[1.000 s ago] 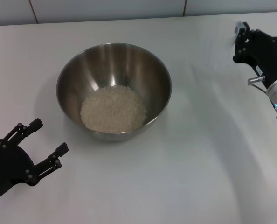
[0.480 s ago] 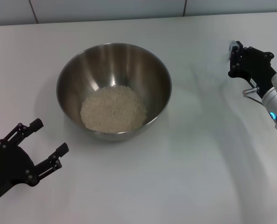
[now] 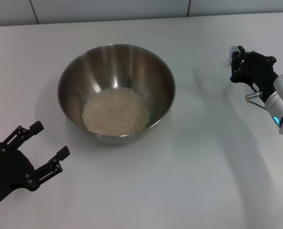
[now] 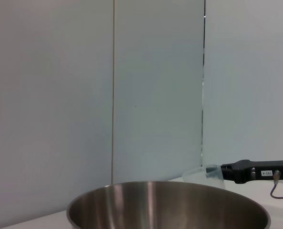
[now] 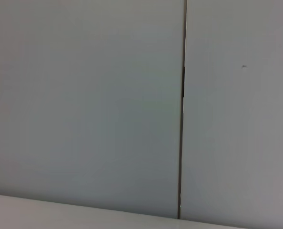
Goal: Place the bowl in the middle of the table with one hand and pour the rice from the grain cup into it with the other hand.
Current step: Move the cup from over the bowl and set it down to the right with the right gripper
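Observation:
The steel bowl (image 3: 117, 59) stands on the white table (image 3: 189, 181), left of its middle, with a pale heap of rice (image 3: 115, 111) in its bottom. My left gripper (image 3: 50, 140) rests open near the front left corner, apart from the bowl and holding nothing. Over the table's right side my right gripper (image 3: 235, 64) is shut on the clear grain cup (image 3: 234, 50), which barely shows at its fingertips. The left wrist view shows the bowl (image 4: 165, 205) close up and, beyond it, the right gripper (image 4: 237, 172) holding the cup (image 4: 202, 172), which looks empty.
A pale panelled wall (image 3: 108, 9) runs along the table's far edge. The right wrist view shows only that wall (image 5: 84, 95) and a strip of tabletop.
My right gripper has come down with the cup, lower over the table. The bowl, the rice and the left gripper have not moved.

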Available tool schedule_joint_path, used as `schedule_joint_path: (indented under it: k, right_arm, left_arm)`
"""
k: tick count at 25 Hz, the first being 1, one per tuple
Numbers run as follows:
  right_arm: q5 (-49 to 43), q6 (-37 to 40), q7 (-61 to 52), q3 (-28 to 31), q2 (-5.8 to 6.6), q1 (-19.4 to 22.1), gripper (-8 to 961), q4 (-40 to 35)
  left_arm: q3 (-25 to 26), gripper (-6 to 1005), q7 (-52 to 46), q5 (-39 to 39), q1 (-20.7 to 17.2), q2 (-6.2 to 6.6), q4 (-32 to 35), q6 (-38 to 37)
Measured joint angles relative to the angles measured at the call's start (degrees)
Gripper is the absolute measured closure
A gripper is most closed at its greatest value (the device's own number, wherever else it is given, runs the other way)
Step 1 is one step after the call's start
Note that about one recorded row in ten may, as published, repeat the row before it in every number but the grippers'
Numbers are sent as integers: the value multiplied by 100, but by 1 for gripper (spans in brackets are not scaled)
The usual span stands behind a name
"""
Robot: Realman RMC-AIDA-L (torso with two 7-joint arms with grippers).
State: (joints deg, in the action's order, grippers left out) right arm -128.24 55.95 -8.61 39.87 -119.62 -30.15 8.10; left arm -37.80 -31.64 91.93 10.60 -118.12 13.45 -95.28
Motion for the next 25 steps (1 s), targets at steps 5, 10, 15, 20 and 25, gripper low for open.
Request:
schedule_joint_path:
  k: [5, 10, 15, 20, 25]
  right_arm:
    - [-109, -8, -1, 3, -2, 7, 918, 11]
    - [-139, -93, -1, 4, -5, 9, 675, 15]
    - [-140, -190, -20, 4, -8, 23, 593, -12]
    - [-140, -240, -62, 3, 3, 44, 567, -17]
    - [-197, -170, -64, -6, -2, 151, 488, 17]
  left_arm:
    - [1, 151, 0, 0, 1, 0, 0, 0]
    - [2, 151, 0, 0, 12, 0, 0, 0]
    - [4, 151, 0, -4, 28, -1, 0, 0]
    - [4, 151, -1, -17, 35, 2, 0, -4]
    - [14, 151, -2, -27, 47, 7, 0, -8]
